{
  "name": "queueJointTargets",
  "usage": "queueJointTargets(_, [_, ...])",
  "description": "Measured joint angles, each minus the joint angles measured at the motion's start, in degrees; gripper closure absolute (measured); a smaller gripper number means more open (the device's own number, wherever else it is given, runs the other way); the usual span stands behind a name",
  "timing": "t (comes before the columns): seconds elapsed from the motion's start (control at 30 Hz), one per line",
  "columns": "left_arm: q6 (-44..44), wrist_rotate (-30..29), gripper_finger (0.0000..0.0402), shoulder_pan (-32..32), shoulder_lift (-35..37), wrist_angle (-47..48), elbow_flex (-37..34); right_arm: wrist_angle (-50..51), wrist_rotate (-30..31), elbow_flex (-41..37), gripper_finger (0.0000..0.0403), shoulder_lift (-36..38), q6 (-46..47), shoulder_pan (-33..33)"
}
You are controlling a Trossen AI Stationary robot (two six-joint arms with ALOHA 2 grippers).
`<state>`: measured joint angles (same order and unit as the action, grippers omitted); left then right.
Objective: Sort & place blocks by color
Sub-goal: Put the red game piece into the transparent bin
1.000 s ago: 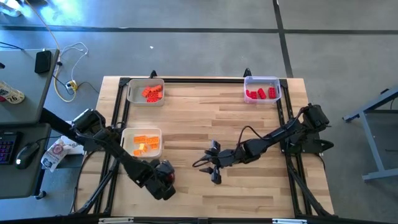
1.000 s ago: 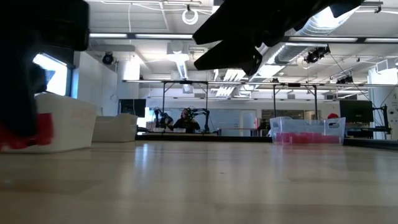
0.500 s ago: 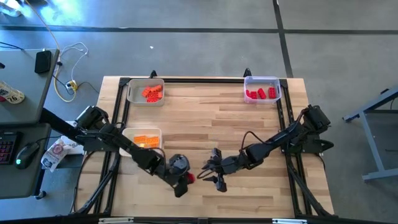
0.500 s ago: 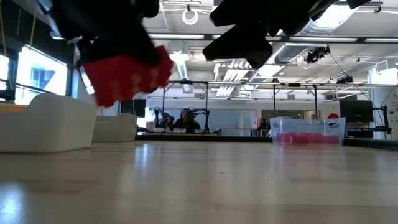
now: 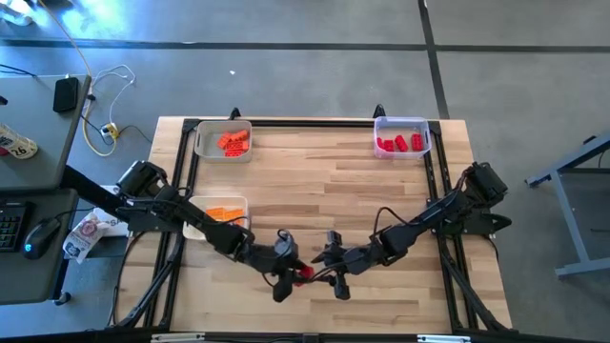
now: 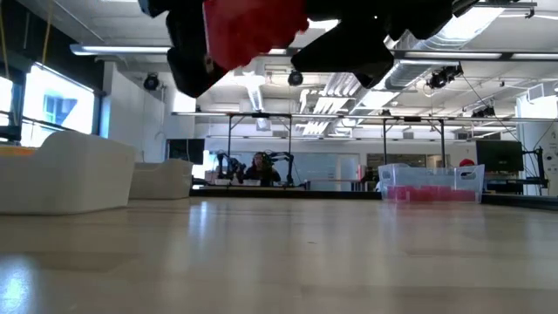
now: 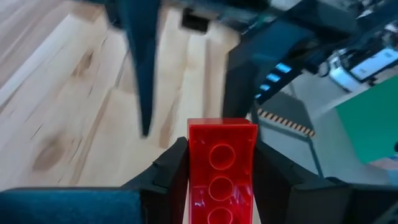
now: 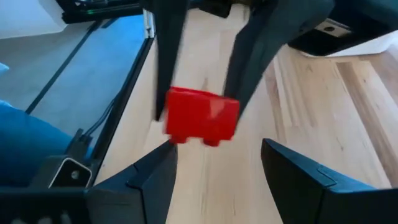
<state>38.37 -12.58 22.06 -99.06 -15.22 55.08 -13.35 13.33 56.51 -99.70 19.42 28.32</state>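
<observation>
Here the left pincer point(image 5: 289, 276) is gripping a red block point(image 5: 302, 273), its long axis pointing toward the wide-spread right pincer point(image 5: 335, 276) just beside it above the worktop point(image 5: 315, 191).

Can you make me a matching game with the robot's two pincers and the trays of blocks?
Things:
1. left pincer
2. right pincer
3. clear tray at the far right corner
4. white tray at the far left corner

States:
A. holds orange blocks
B. open, with nothing in it
C. shut on a red block
D. holds red blocks

Pairs: 1-C, 2-B, 3-D, 4-A
</observation>
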Motion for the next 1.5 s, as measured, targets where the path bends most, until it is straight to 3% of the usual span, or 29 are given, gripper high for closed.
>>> queueJointTargets(0.5, [-11.0, -2.3, 0.0287, -0.7, 0.0, -9.2, 0.0, -4.4, -5.5, 0.0, 0.0186, 0.0, 0.0, 0.0])
queueJointTargets(1.0, [-18.6, -7.9, 0.0287, -0.7, 0.0, -15.6, 0.0, -9.7, -0.6, 0.0, 0.0187, 0.0, -0.2, 0.0])
queueJointTargets(1.1, [-19.6, -8.1, 0.0287, -0.7, 0.0, -16.1, 0.0, -10.1, 0.2, 0.0, 0.0206, 0.0, -0.3, 0.1])
queueJointTargets(1.27, [-20.2, -9.2, 0.0287, -0.7, 0.0, -16.1, 0.0, -10.2, 0.6, 0.0, 0.0281, 0.0, -0.2, 0.1])
queueJointTargets(1.5, [-20.6, -10.3, 0.0282, -0.8, 0.0, -16.0, 0.0, -10.2, 0.6, 0.0, 0.0285, 0.0, 0.0, 0.1])
